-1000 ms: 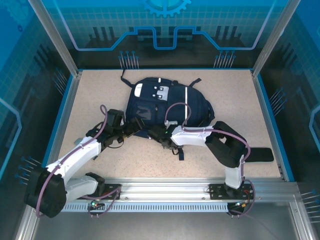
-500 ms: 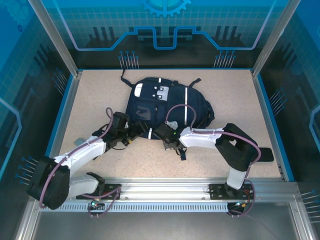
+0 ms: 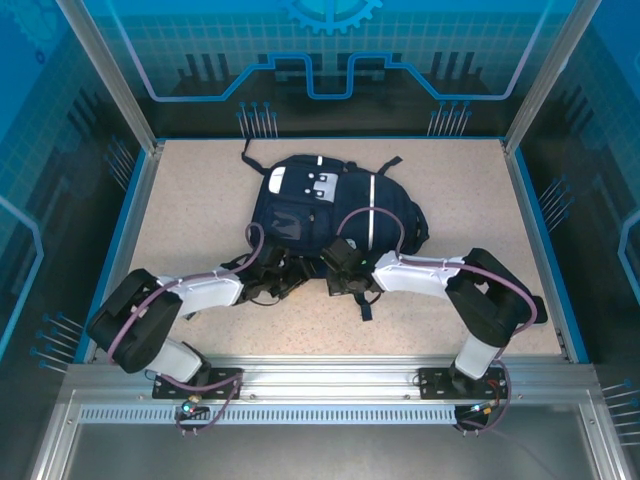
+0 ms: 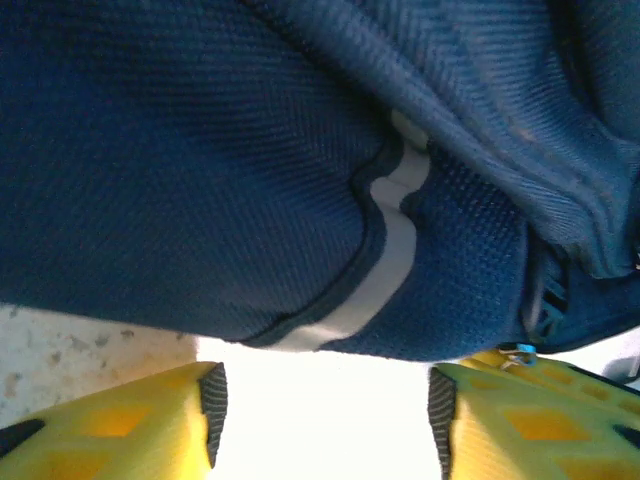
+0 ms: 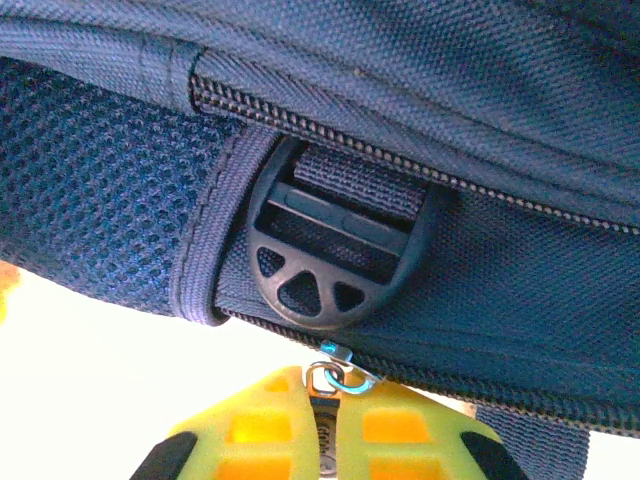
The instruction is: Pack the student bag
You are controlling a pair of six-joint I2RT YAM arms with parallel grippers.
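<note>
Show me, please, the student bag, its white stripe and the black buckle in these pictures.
student bag [image 3: 320, 205], top external view, on its navy front panel.
white stripe [image 4: 397, 250], left wrist view, on the stripe's middle stretch.
black buckle [image 5: 335, 250], right wrist view, on its crossbar above the three holes.

Speckled beige tabletop [image 3: 190, 200], enclosed by blue circuit-patterned walls [image 3: 430, 60].
</note>
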